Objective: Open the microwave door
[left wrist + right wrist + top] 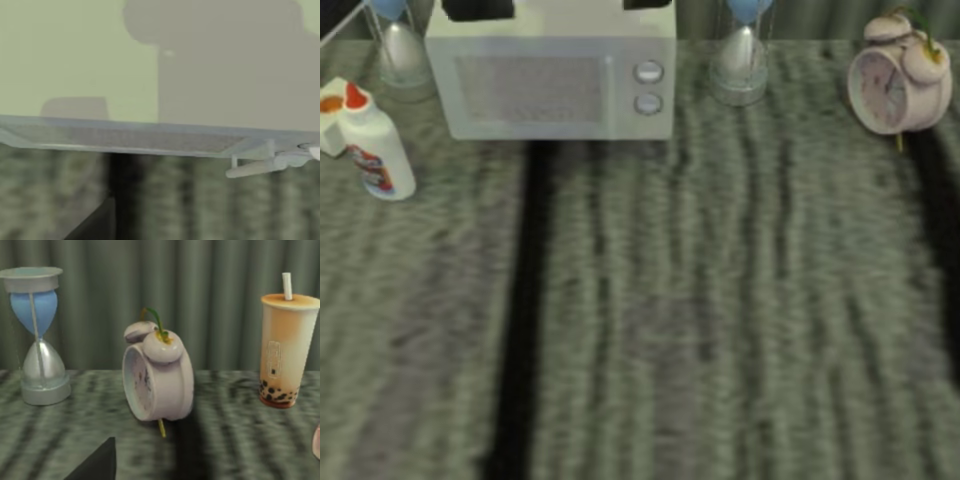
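The off-white microwave point(552, 70) stands at the back left of the table, facing the front. Its door point(530, 90), with the speckled grey mesh window, lies flat and shut against the front, left of the two round knobs point(648, 86). The dark fingertips of my left gripper show at the top edge of the top view, over the microwave. In the left wrist view a pale surface with a speckled grey strip point(140, 137) fills the frame just above the striped table, and a dark corner of my left gripper point(95, 225) shows at the edge. A dark corner of my right gripper point(97, 465) shows facing the alarm clock point(157, 380), away from the microwave.
A glue bottle point(375, 150) stands left of the microwave. Hourglasses stand at the back left point(400, 50) and right of the microwave point(742, 55). A pink alarm clock point(898, 80) sits at the back right, with a bubble tea cup point(285, 350) to its right.
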Robot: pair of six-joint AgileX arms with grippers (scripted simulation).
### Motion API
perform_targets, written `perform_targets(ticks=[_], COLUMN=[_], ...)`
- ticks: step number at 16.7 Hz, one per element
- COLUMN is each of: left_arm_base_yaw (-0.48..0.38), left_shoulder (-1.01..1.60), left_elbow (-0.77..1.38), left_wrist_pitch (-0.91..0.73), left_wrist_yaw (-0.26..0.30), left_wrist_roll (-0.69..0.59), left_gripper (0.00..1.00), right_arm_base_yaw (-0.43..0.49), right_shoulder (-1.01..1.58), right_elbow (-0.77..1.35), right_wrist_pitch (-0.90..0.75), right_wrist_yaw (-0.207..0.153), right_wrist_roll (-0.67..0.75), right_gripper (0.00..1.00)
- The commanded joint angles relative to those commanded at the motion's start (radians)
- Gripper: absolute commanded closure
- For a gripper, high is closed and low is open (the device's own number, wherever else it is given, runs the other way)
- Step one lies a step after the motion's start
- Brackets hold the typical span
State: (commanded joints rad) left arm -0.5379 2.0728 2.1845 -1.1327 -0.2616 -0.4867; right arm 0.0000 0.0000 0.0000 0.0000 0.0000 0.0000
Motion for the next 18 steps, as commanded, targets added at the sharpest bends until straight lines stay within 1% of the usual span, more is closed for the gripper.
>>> perform_targets(ticks=[4, 10, 12, 16, 18], left_arm_base_yaw=[-0.033, -0.030, -0.023, 0.003, 0.011], left_shoulder=[0.134, 0.143, 0.160, 0.223, 0.244], left_elbow=[0.126, 0.128, 0.109, 0.047, 0.028], left_wrist_pitch=[-0.080, -0.080, -0.042, 0.099, 0.135], left_wrist_yaw=[-0.017, -0.016, -0.013, 0.000, 0.004], left_wrist_roll=[-0.027, -0.026, -0.017, 0.008, 0.015], left_gripper=[0.00, 0.00, 0.00, 0.00, 0.00], right_arm_base_yaw=[0.000, 0.000, 0.000, 0.000, 0.000], right_shoulder=[0.000, 0.000, 0.000, 0.000, 0.000], right_elbow=[0.000, 0.000, 0.000, 0.000, 0.000], right_wrist_pitch=[0.000, 0.000, 0.000, 0.000, 0.000], right_wrist_yaw=[0.000, 0.000, 0.000, 0.000, 0.000], right_wrist_roll=[0.000, 0.000, 0.000, 0.000, 0.000], right_gripper=[0.00, 0.00, 0.00, 0.00, 0.00])
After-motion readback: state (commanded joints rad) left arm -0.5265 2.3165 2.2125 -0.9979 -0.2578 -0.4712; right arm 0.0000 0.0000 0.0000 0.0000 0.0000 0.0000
